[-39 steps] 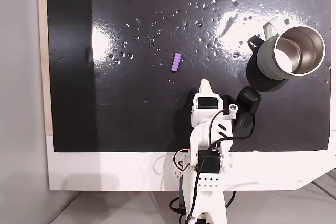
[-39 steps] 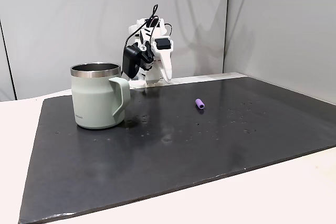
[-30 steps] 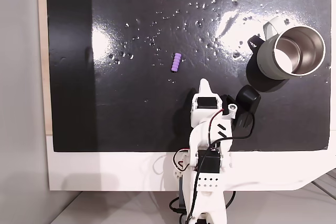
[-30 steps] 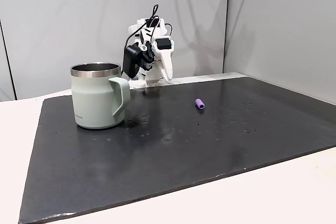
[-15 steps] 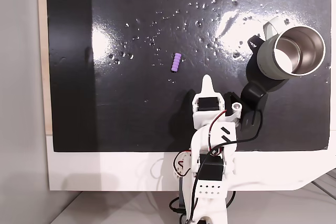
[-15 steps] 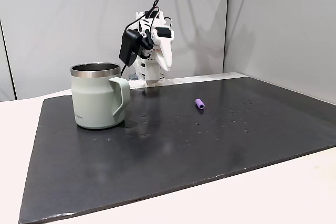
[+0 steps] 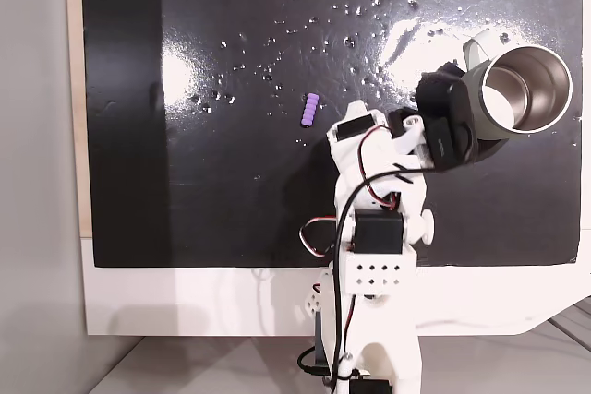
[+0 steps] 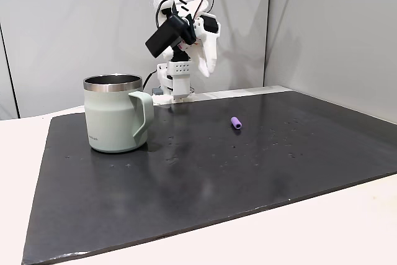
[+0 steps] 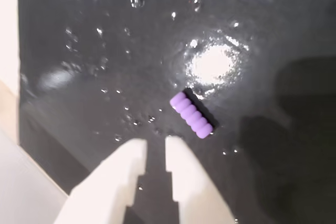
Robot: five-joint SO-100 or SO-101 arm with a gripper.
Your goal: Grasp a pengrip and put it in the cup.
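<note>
The purple ribbed pengrip (image 7: 309, 110) lies alone on the black mat, left of the arm in the top-down fixed view. In the side fixed view the pengrip (image 8: 236, 123) sits right of the cup (image 8: 115, 115), a pale grey-green mug with a steel inside and a handle. The cup (image 7: 517, 89) stands upright at the mat's right side. My gripper (image 8: 205, 72) hangs above the mat's middle, pointing down. In the wrist view the gripper (image 9: 156, 148) holds nothing, its white fingers (image 9: 134, 156) a thin slit apart, and the pengrip (image 9: 192, 115) lies just ahead, to the right.
The black mat (image 7: 231, 200) is glossy, with small droplets and light glare. The arm's black wrist camera (image 7: 448, 122) overlaps the cup's left side in the top-down fixed view. A white table edge (image 7: 185, 302) runs along the mat's near side by the arm's base.
The arm has lifted from its folded pose and swung forward over the mat, raising the gripper and the wrist camera. Pengrip and cup have not moved.
</note>
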